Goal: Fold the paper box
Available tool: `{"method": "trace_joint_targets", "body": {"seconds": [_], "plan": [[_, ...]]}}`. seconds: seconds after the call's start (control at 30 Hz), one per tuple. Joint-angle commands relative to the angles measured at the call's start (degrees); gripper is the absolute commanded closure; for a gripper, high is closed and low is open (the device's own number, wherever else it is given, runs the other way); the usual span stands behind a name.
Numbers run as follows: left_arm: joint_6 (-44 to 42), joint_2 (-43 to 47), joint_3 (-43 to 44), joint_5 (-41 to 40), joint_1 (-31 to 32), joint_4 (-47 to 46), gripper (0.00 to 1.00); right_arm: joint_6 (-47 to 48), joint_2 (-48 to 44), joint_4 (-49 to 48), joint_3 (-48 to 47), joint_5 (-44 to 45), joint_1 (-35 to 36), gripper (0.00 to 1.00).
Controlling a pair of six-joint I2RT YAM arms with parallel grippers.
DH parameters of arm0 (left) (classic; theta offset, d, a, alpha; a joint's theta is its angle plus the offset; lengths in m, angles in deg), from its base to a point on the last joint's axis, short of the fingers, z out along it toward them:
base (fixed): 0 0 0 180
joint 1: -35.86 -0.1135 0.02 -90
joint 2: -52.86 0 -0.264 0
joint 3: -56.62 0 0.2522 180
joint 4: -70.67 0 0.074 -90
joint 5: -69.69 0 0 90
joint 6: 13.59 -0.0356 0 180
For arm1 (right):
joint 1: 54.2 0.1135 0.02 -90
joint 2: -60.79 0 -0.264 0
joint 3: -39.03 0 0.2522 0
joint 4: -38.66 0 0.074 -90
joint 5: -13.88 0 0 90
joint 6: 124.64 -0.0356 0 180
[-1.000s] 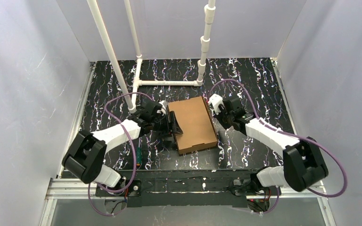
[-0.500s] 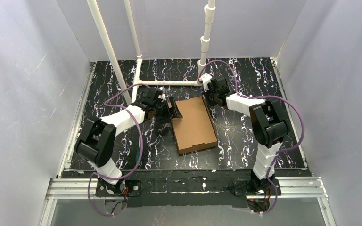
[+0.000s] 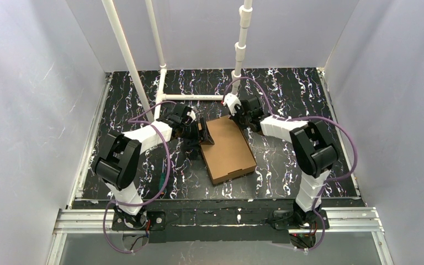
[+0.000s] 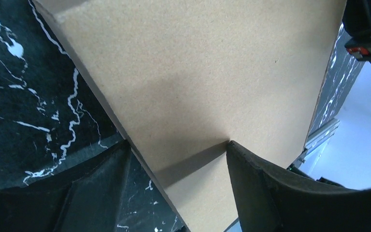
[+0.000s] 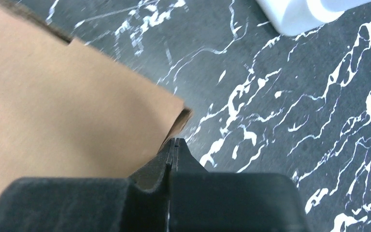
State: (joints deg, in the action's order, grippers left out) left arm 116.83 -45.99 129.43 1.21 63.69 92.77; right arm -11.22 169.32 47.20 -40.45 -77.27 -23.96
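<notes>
The paper box [image 3: 229, 146] lies flat and folded shut in the middle of the black marbled table, a plain brown cardboard rectangle. My left gripper [image 3: 204, 132] is open at its far left edge. In the left wrist view the box [image 4: 198, 72] fills the frame and its edge runs between the jaws of the left gripper [image 4: 176, 150]. One finger [image 4: 280, 193] rests its tip on the box's top; the other [image 4: 96, 193] is over the table beside it. My right gripper [image 3: 239, 117] is shut at the far right corner. Its closed tips [image 5: 174, 142] sit just beside that corner [image 5: 181, 116], holding nothing.
A white pipe frame [image 3: 190, 97] lies on the table behind the box, with an upright pipe [image 3: 238, 55] and a slanted pipe [image 3: 130, 61]. A white pipe fitting [image 5: 299, 12] is close to the right gripper. Grey walls enclose three sides.
The right arm swung from the box's right side to its far right corner, staying shut. The left gripper slid farther back along the left edge. The box turned slightly.
</notes>
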Motion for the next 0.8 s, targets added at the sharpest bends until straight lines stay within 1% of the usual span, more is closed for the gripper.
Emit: {"method": "trace_joint_targets", "body": {"seconds": [0.0, 0.1, 0.23, 0.3, 0.47, 0.6, 0.67, 0.77], "plan": [[-3.4, 3.5, -1.7, 2.7, 1.4, -2.2, 0.32, 1.6, -8.2, 2.0, 6.9, -7.6, 4.4, 0.99], [-3.8, 6.2, -6.0, 3.3, 1.4, -3.3, 0.32, -1.0, -11.0, 3.2, 10.0, -3.2, 2.5, 0.99], [-4.0, 8.2, -10.8, 4.4, 1.5, -5.3, 0.32, -4.5, -11.6, 4.3, 10.0, -2.5, -3.1, 0.99], [-3.9, 8.6, -12.3, 5.0, 1.4, -6.3, 0.32, -5.1, -10.9, 3.5, 9.1, -1.5, -4.1, 0.99], [-4.1, 8.5, -12.4, 6.2, 2.0, -7.0, 0.32, -8.2, -6.3, 2.2, 4.2, -1.2, -4.1, 0.99], [-4.1, 8.0, -11.8, 6.0, 2.0, -6.8, 0.32, -8.9, -1.9, 1.8, -0.3, -1.2, -4.0, 0.99], [-4.1, 7.5, -11.4, 6.1, 2.1, -6.8, 0.32, -8.9, -0.4, 1.8, -1.4, -2.6, -3.0, 0.99], [-4.1, 6.6, -10.6, 6.3, 2.1, -6.8, 0.32, -7.3, 0.3, 1.8, -1.0, -3.7, 0.8, 0.99]]}}
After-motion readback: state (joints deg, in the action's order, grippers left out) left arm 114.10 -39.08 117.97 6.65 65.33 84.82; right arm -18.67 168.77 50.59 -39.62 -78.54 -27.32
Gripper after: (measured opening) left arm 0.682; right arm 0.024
